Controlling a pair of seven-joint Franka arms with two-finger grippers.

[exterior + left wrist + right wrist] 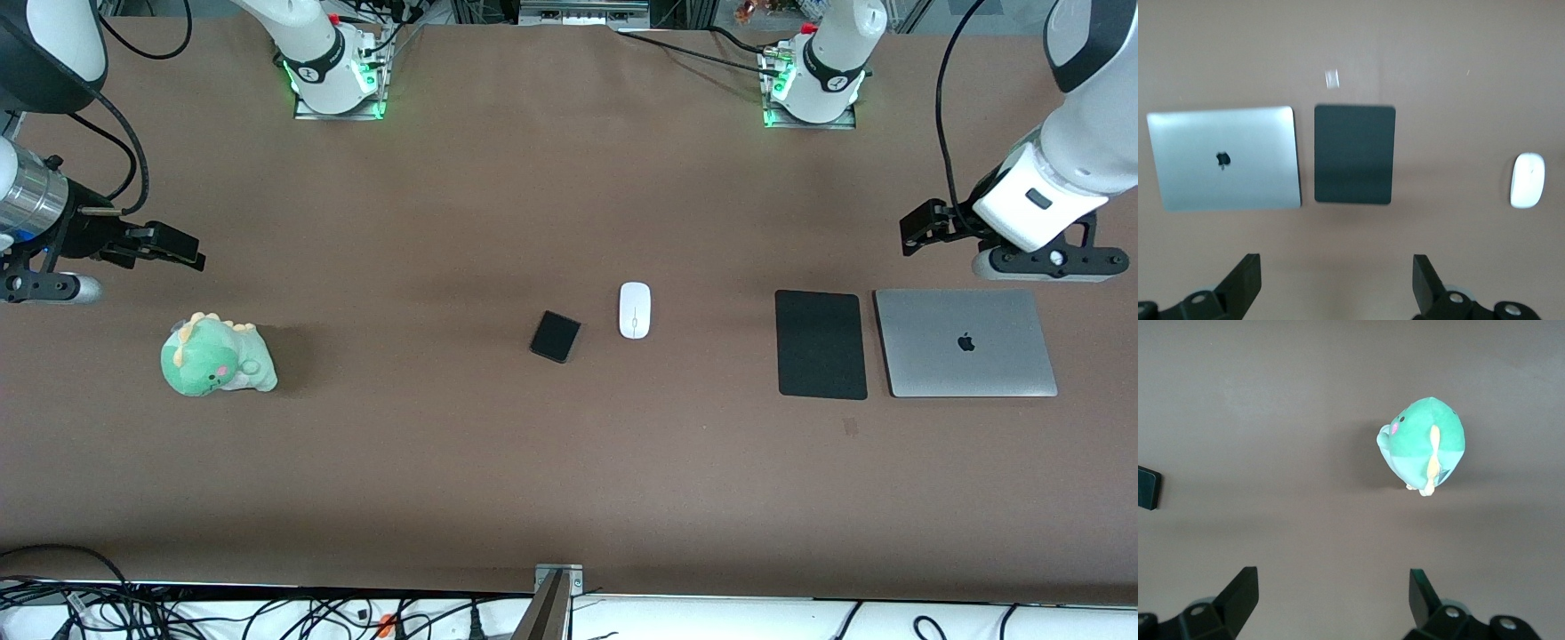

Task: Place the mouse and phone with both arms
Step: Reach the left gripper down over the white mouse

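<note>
The white mouse [634,309] lies near the table's middle. The small black phone [556,336] lies beside it, toward the right arm's end and slightly nearer the front camera. My left gripper [920,227] is open and empty, up over bare table by the mouse pad's and laptop's edge. Its wrist view shows its spread fingers [1337,280] and the mouse [1527,180]. My right gripper [173,247] is open and empty, up over bare table near the plush toy. Its wrist view shows its spread fingers [1333,597] and the phone's edge [1148,488].
A flat black mouse pad [821,344] and a closed silver laptop [965,342] lie side by side at the left arm's end. A green plush dinosaur [216,356] sits at the right arm's end. A small tape mark [851,428] is near the pad.
</note>
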